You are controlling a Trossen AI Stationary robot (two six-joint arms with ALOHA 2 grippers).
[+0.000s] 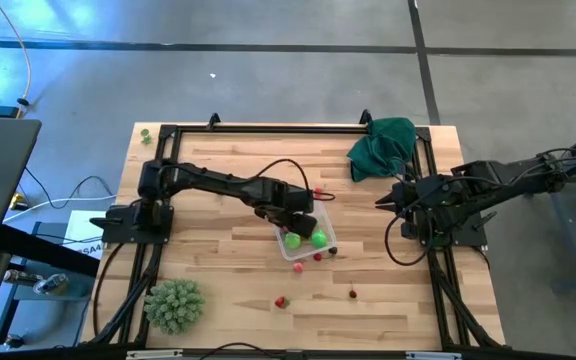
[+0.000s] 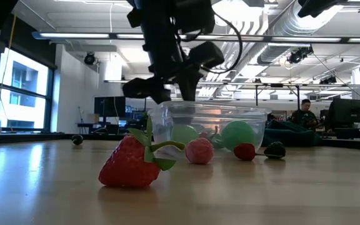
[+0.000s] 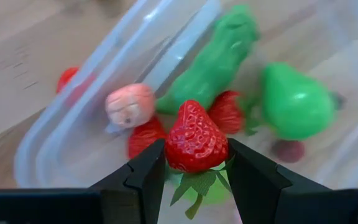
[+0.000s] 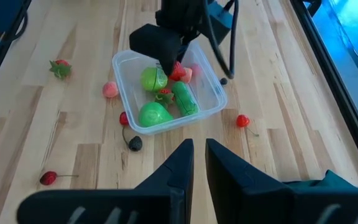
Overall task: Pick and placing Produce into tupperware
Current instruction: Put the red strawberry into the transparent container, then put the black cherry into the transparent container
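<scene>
My left gripper is shut on a red toy strawberry right above the clear tupperware. The box holds green pieces, a pink piece and red ones. It also shows in the right wrist view. More produce lies on the table around it: a strawberry, a pink piece, a cherry and a dark piece. My right gripper waits shut and empty at the table's right. My left gripper pinches the strawberry by its two sides between the two fingers, near its leafy end. The fingers come from above, pointing down into the tupperware. The strawberry is lifted clear over the pieces in the box, its pointed tip away from the wrist.
A dark green cloth lies at the far right corner. A spiky pale-green ball sits near the left front. Loose pieces lie toward the near edge: a red one and a dark one. A black frame borders the table.
</scene>
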